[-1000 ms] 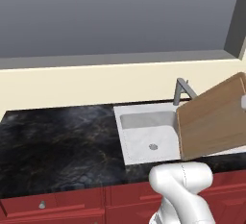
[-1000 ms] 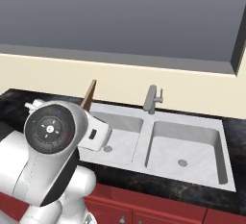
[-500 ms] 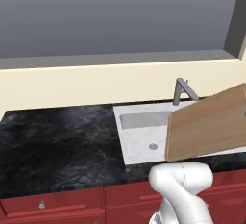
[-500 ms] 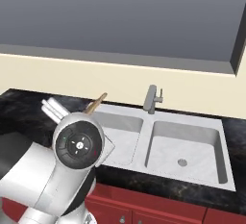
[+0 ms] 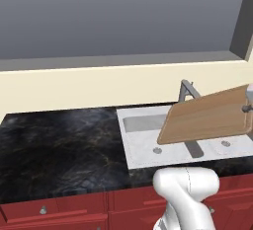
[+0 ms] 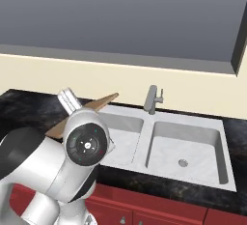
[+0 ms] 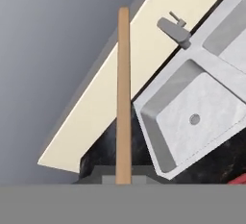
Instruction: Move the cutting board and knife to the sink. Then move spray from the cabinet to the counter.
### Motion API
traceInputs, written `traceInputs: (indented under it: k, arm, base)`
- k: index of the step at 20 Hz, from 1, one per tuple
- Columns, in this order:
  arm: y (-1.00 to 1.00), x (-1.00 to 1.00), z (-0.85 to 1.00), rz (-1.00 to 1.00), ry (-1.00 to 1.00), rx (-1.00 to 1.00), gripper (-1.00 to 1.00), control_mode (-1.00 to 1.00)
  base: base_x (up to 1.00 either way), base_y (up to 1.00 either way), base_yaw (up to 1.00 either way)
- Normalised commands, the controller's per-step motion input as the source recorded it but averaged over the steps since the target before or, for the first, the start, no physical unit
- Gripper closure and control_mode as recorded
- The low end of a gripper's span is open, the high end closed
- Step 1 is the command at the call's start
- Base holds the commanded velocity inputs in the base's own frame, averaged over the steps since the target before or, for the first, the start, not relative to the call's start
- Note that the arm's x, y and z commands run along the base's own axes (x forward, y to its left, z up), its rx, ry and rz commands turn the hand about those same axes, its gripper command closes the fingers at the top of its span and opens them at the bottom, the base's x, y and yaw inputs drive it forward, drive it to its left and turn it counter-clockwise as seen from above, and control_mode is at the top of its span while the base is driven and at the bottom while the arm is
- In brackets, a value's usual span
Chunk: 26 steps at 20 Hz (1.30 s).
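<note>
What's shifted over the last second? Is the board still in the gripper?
The cutting board has swung from steeply tilted to nearly flat and still hangs above the sink, its free edge further left in the left base view. The arm has swung with it. The gripper is still shut on the board's edge. The faucet and counter are unchanged.

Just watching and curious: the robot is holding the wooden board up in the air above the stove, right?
Not the stove. The left base view shows the pincer holding the board in the air above the sink, in front of the tap.
</note>
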Motion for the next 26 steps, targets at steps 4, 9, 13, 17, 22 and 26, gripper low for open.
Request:
traceInputs:
  k: [4,9,13,17,22,26]
  arm:
    - [0.0,0.08,-0.23,-0.1,0.01,0.04,1.0,-1.0]
    - [0.0,0.0,-0.33,-0.08,0.03,0.0,1.0,-1.0]
    - [0.0,0.04,-0.24,-0.07,0.01,0.0,1.0,-1.0]
    - [0.0,0.07,-0.23,-0.07,0.08,0.0,1.0,-1.0]
    - [0.0,0.1,-0.31,-0.05,0.15,0.0,1.0,-1.0]
    - [0.0,0.15,-0.35,-0.03,0.14,0.01,1.0,-1.0]
  base:
    - [0.0,0.0,0.0]
    - [0.0,0.0,0.0]
    - [0.0,0.0,0.0]
    - [0.0,0.0,0.0]
    - [0.0,0.0,0.0]
    - [0.0,0.0,0.0]
